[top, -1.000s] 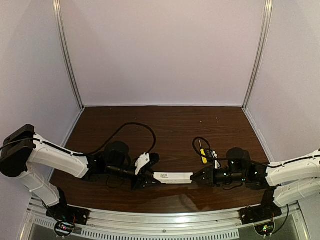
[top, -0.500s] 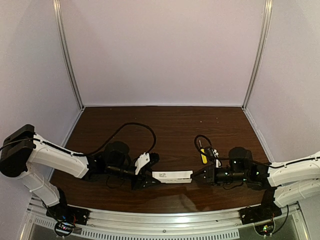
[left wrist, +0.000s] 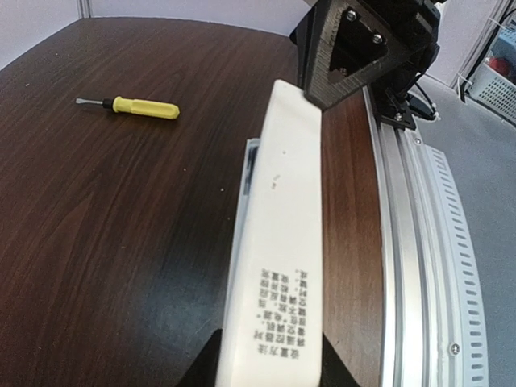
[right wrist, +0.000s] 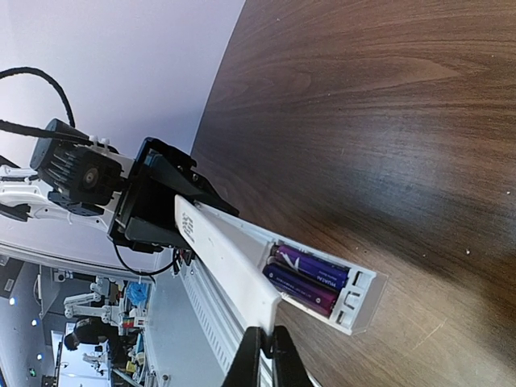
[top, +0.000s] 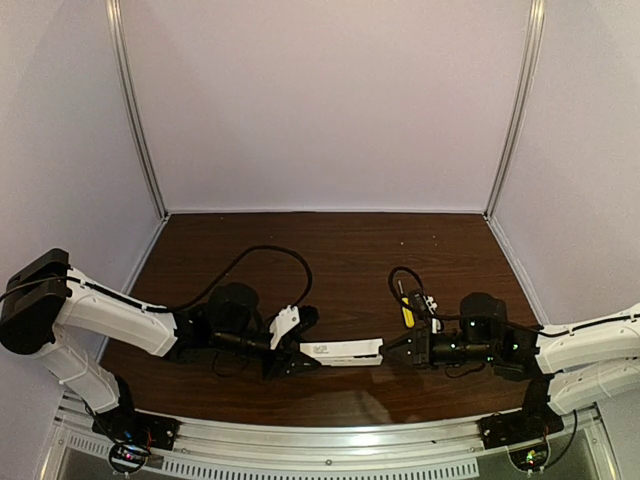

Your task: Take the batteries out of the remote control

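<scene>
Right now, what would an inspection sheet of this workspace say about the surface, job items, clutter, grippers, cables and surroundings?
Surface: dark brown wood-grain table.
Job's things: slim white plastic remote control, compartment open; two purple cylindrical batteries still seated inside.
Clutter: yellow-handled screwdriver lying on the table.
Grippers: left gripper shut on the remote control's far end; right gripper shut, tips at the open battery end.
Cables: black cable looping behind the left arm.
Surroundings: pale lilac walls; metal rail along the near edge.

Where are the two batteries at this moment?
In the right wrist view, the batteries lie side by side in the open recess of the remote control, near the end facing the right pincer.
</scene>
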Robot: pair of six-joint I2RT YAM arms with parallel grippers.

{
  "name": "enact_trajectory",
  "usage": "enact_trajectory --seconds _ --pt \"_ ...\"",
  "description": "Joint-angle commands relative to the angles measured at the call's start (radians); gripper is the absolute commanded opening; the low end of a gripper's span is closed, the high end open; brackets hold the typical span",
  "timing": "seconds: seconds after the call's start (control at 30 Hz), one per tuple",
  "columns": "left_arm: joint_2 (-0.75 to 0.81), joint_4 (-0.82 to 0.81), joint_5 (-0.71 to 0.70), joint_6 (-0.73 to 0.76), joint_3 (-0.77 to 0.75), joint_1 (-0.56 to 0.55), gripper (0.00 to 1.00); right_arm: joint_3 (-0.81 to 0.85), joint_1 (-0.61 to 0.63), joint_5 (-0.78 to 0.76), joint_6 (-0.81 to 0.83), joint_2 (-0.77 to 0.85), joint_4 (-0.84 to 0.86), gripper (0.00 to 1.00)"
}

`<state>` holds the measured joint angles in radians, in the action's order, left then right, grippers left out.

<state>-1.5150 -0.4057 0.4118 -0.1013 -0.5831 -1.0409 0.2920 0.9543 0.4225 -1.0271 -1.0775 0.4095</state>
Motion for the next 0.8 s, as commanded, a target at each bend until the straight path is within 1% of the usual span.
enact_trajectory --seconds 0.0,0.27,0.5,0.77 --pt "0.015 -0.053 0.002 0.015 -0.014 -0.003 0.00 -0.002 0.005 -0.009 0.003 0.002 -0.008 0.01" --pt "0.037 -0.053 -0.016 0.021 0.001 -0.003 0.00 -0.002 0.005 0.006 -0.003 -0.001 0.049 0.00" --pt "0.052 -0.057 -0.036 0.016 0.014 -0.004 0.00 0.025 0.005 0.006 0.007 0.008 0.057 0.00" --pt "0.121 -0.058 -0.076 -0.003 0.045 -0.004 0.00 0.033 0.006 -0.010 0.034 0.046 0.063 0.00"
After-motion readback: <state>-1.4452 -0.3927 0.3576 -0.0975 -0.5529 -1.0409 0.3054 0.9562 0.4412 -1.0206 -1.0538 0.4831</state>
